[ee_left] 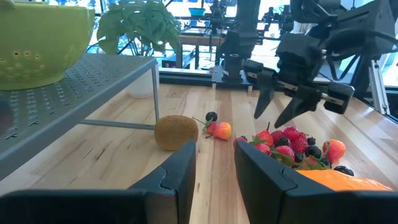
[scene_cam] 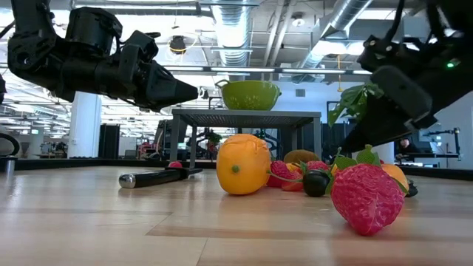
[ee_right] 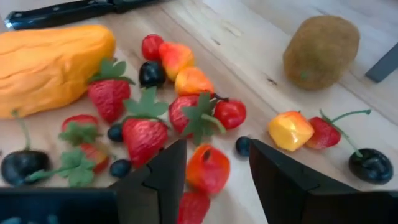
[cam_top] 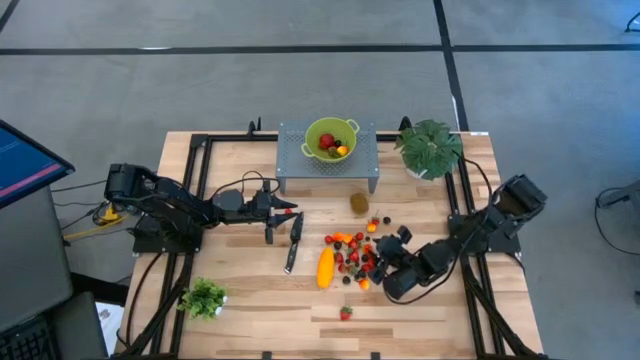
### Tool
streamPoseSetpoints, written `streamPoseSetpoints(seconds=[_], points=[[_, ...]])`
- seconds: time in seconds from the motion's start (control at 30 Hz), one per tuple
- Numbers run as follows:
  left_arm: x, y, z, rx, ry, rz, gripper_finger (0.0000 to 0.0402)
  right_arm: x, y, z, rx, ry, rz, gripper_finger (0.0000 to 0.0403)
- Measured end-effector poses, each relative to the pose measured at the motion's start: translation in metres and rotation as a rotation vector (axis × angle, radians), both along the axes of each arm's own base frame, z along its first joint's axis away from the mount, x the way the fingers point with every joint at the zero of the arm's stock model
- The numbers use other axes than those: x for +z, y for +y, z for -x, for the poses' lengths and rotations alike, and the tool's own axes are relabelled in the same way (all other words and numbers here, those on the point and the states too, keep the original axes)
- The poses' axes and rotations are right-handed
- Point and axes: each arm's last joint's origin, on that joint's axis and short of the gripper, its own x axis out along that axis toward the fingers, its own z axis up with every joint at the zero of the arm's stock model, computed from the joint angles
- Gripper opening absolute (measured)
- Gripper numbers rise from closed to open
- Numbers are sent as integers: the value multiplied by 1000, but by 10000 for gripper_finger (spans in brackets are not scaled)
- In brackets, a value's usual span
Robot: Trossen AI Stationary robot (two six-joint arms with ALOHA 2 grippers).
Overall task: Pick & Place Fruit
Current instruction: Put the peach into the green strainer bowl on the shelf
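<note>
The right gripper (cam_top: 401, 244) hangs over the scattered pile of small plastic toy fruit (cam_top: 356, 256), its jaws spread with nothing pinched; directly between and just beyond its fingertips lies a little red-orange peach-like piece (ee_right: 207, 168), strawberries and dark berries crowding beside it. These pieces look light, hard and smooth, likely to roll or squirt from a pinch, so gripping the round body across its middle seems safest. The left gripper (cam_top: 291, 211) waits well away, jaws narrowly parted, empty. The pale wooden tabletop (cam_top: 420, 310) is slick and flat; an open workshop lies behind.
</note>
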Motion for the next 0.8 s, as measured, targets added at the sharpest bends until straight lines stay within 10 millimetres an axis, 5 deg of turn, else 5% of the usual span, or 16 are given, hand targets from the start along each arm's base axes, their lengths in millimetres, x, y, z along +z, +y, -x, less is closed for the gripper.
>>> streamPoseSetpoints(seconds=[0.8], points=[[0, 0, 0, 4, 1, 0, 106, -1, -9, -5, 25, 67, -6, 7]])
